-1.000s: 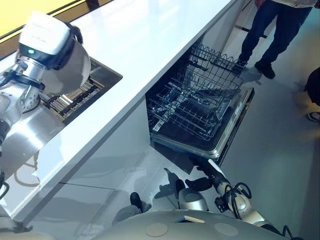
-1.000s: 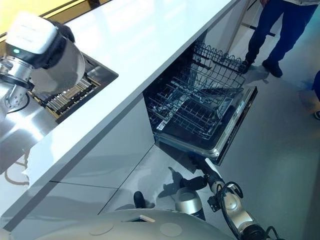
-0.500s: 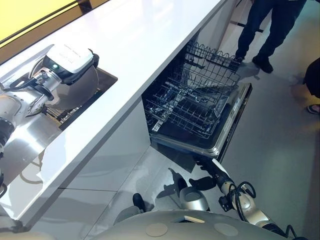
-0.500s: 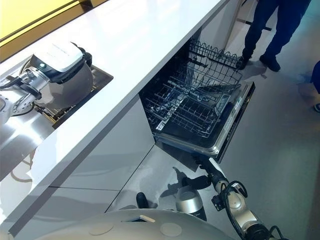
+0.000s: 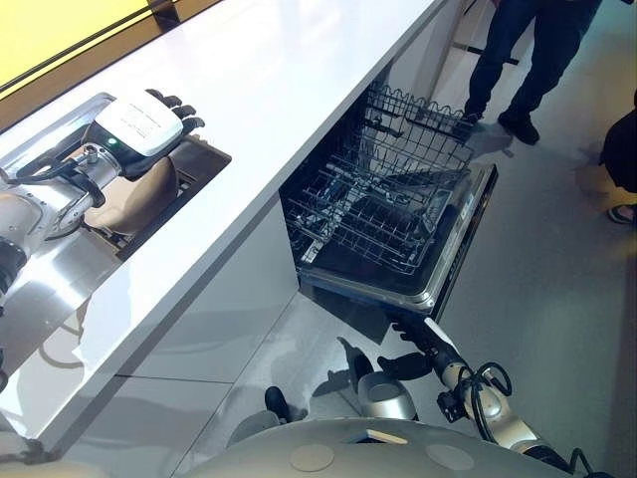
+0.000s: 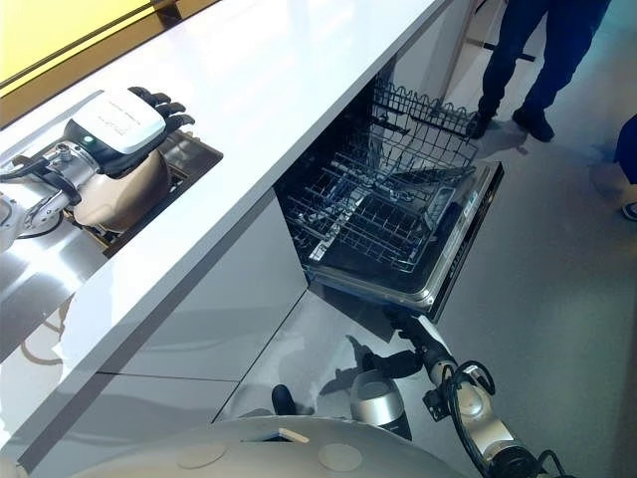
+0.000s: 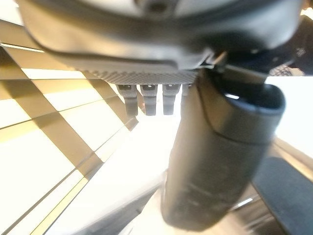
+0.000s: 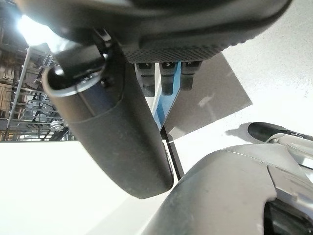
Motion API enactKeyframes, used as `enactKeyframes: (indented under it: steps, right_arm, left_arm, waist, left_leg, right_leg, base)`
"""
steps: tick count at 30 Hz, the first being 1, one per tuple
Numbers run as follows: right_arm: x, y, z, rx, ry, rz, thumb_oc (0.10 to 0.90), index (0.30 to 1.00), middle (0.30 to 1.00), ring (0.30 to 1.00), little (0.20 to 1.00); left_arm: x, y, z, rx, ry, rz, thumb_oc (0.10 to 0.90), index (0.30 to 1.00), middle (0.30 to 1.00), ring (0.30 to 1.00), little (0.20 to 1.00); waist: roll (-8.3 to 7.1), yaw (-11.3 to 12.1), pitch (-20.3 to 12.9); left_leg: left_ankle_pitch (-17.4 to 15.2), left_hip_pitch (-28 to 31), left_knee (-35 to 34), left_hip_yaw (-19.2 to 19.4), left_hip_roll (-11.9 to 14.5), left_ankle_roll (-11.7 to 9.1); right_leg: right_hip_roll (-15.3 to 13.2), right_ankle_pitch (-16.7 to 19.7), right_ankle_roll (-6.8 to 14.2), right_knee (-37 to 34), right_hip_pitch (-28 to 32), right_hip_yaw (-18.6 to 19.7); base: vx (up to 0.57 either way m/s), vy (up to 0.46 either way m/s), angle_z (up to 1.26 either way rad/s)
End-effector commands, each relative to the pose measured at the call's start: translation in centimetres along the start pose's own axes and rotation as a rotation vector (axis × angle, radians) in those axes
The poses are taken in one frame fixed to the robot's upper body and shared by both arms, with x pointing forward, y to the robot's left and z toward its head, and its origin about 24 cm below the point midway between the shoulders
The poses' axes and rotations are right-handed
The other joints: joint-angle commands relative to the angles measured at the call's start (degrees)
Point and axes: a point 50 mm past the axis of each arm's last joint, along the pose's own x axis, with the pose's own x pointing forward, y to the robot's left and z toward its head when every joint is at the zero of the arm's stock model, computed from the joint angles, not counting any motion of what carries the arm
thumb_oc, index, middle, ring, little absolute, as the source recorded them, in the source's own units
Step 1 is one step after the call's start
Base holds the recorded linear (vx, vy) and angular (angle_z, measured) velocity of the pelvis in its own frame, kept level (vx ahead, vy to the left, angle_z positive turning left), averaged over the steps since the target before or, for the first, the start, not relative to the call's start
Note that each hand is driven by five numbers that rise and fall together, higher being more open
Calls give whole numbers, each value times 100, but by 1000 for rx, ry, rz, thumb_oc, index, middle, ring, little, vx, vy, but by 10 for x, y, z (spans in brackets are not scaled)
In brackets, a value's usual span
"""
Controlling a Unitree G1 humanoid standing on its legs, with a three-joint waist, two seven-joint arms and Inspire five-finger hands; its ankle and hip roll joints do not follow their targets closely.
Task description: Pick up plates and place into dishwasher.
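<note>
A beige plate (image 5: 131, 195) stands tilted in the sink (image 5: 207, 159), which is set in the white counter at the left. My left hand (image 5: 145, 121) lies over the plate's upper edge, fingers (image 7: 149, 100) straight and stretched out past it; I cannot tell if it touches. The dishwasher (image 5: 468, 249) is open below the counter. Its lower wire rack (image 5: 373, 214) is pulled out over the dropped door, and the upper rack (image 5: 423, 115) is behind it. My right hand (image 5: 418, 334) hangs low near the floor by the door's front corner, open and holding nothing.
The long white counter (image 5: 299, 70) runs along the left above the dishwasher. A person in dark trousers (image 5: 528, 50) stands just beyond the dishwasher door. Another person's foot (image 5: 622, 211) shows at the right edge. Grey floor lies right of the door.
My left hand has dropped from above the counter down onto the sink, and the plate under it now sits lower. The right hand has barely moved.
</note>
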Motion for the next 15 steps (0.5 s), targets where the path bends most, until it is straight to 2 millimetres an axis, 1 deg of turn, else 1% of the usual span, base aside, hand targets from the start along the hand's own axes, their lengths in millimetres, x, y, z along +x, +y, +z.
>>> enactKeyframes:
  steps: [1,6,9,10,12,13,14,15]
  right_arm:
    - [2,-22,24,-13,-141,-56,800,900,900,900,900]
    - [2,-19,23,-6,-136,-51,800,900,900,900,900]
    - [2,-20,23,-7,-136,-51,800,900,900,900,900]
    - [2,-19,23,-5,-136,-52,800,900,900,900,900]
    - [3,-18,24,-6,-135,-52,800,900,900,900,900]
    - [3,-17,24,-5,-134,-54,800,900,900,900,900]
    - [4,-16,25,-5,-133,-55,800,900,900,900,900]
    - [5,-15,26,-5,-134,-55,800,900,900,900,900]
  left_arm:
    - [-8,55,-73,-5,379,296,800,900,900,900,900]
    - [-15,49,-78,-66,439,310,800,900,900,900,900]
    - [-16,46,-80,-120,465,287,800,900,900,900,900]
    - [-16,43,-79,-171,483,266,800,900,900,900,900]
    - [-16,31,-79,-322,541,142,800,900,900,900,900]
    - [-18,23,-81,-429,603,71,800,900,900,900,900]
    - [-21,8,-79,-614,670,1,800,900,900,900,900]
    - [-22,1,-77,-722,703,-23,800,900,900,900,900]
  waist:
    - [321,45,-323]
    - [288,69,-341]
    - [280,76,-344]
    - [273,86,-342]
    - [269,98,-333]
    - [266,107,-325]
    - [265,91,-291]
    - [261,109,-300]
  left_leg:
    - [-1043,-16,411,163,-540,593]
    - [-1050,-15,413,144,-535,588]
    - [-1050,-13,409,137,-530,588]
    - [-1052,-12,410,135,-527,587]
    - [-1062,-13,422,124,-526,590]
    - [-1057,-15,427,120,-525,588]
    - [-1073,11,434,81,-530,594]
    - [-1058,-22,440,90,-524,586]
  right_leg:
    - [434,-167,347,772,-665,-18]
    - [436,-175,340,783,-668,-37]
    - [437,-180,338,784,-669,-44]
    - [437,-184,340,788,-671,-50]
    - [443,-206,339,787,-663,-47]
    - [445,-203,339,787,-660,-44]
    - [444,-245,348,805,-628,-59]
    - [454,-227,341,787,-651,-42]
  base:
    - [6,-14,4]
    - [3,-7,2]
    - [0,0,0]
    - [0,0,0]
    - [0,0,0]
    - [0,0,0]
    - [0,0,0]
    - [0,0,0]
